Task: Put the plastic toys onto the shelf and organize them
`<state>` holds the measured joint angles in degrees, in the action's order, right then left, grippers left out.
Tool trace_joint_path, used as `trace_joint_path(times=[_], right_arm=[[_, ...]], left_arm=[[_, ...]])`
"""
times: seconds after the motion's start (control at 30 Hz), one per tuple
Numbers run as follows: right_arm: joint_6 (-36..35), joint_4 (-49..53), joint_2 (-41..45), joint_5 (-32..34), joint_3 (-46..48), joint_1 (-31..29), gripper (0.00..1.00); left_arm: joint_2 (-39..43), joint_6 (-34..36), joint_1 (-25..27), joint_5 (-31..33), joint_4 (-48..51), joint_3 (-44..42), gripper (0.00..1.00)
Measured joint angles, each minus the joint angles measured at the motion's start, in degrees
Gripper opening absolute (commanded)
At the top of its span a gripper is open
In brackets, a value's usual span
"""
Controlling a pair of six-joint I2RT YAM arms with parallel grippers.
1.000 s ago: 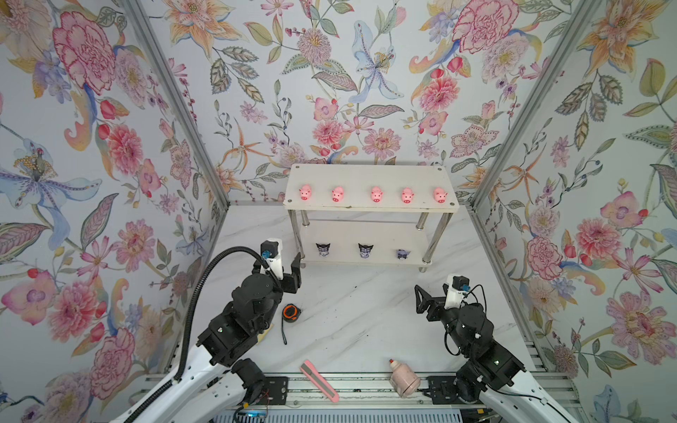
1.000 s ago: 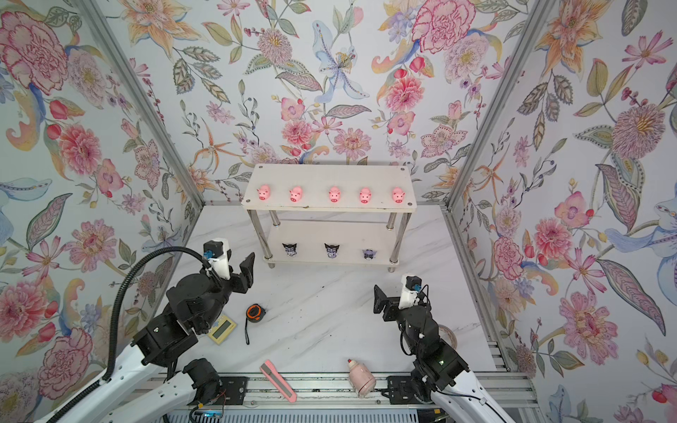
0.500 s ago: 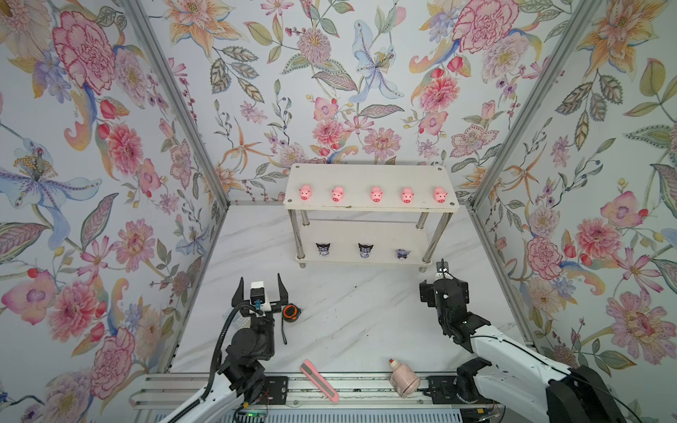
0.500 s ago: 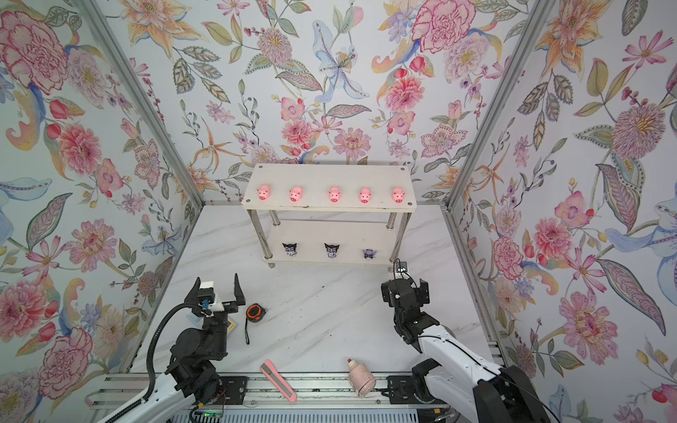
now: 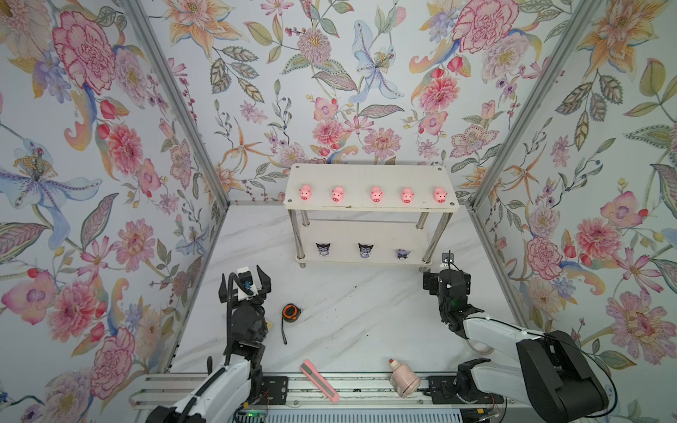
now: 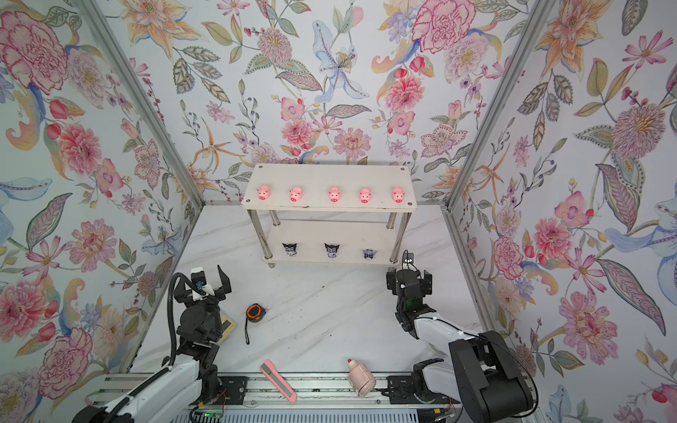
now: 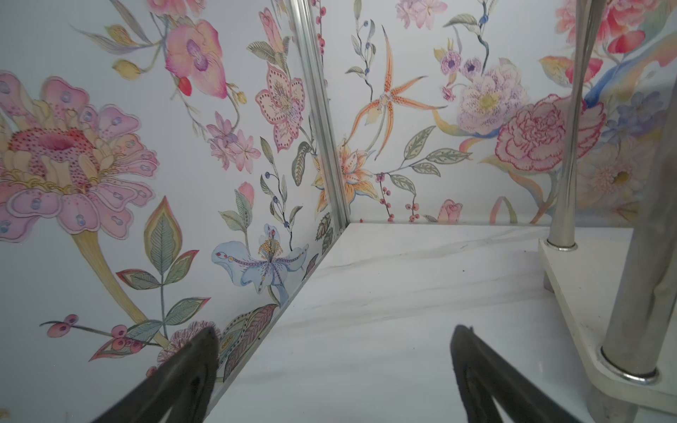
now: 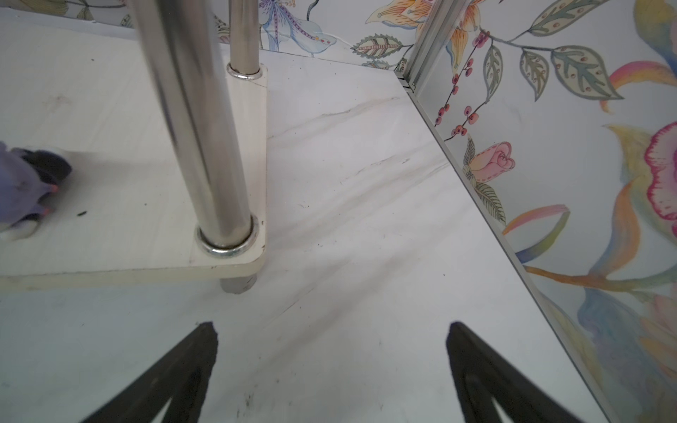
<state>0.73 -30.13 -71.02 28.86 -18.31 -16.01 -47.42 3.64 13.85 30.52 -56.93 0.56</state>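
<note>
Chrome and white board make up the shelf (image 5: pixel 370 175) at the back of the counter (image 5: pixel 366 311): two flat matte rectangles with rounded corners, joined by four polished tube legs (image 5: pixel 437 236) seated in small ringed collars. On the top board five pig figures (image 5: pixel 376 193), glossy pink and rounded with stubby snouts, stand evenly spaced in a row near the front edge. On the lower board three horned figurines (image 5: pixel 365 250), purple-white with black pointed heads, sit in a row toward the front; the rightmost shows more purple than black in both top views and is a blur at the edge of the right wrist view. The counter is smooth and white, veined grey like marble, flecked with dark specks, and enclosed by walls (image 5: pixel 91 183) of floral wallpaper. The left gripper (image 7: pixel 335 333) faces the back-left corner beside the shelf, its black tapered fingers (image 7: pixel 190 366) spread wide with nothing between them. The right gripper (image 8: pixel 331 326) hangs just before the right front leg, fingers likewise wide apart and empty. Just beside the left arm lies a round black tape measure (image 5: pixel 291 312) with an orange ring and a thin black strap; at the near edge, across the ribbed metal rail (image 5: pixel 366 393), rest a long flat pink box cutter (image 5: pixel 318 381) and a squat pale pink bottle (image 5: pixel 403 377) with a red cap.
</note>
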Motion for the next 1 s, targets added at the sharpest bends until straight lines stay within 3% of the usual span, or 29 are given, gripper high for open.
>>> trace_joint_path(times=[0.3, 0.7, 1.0], right_arm=[[1.11, -2.84, 2.91, -5.81, 1.66, 5.18, 0.99], [1.68, -3.21, 1.77, -8.74, 1.64, 6.38, 0.99], [2.51, -6.62, -2.38, -8.94, 1.11, 7.1, 0.99]], left_arm=[[-16.76, 0.5, -1.57, -4.85, -8.7, 0.0, 1.0], [-21.99, 0.02, -5.62, -12.09, -13.66, 0.87, 0.99], [-32.11, -4.42, -10.45, -16.7, -26.73, 0.66, 0.99]])
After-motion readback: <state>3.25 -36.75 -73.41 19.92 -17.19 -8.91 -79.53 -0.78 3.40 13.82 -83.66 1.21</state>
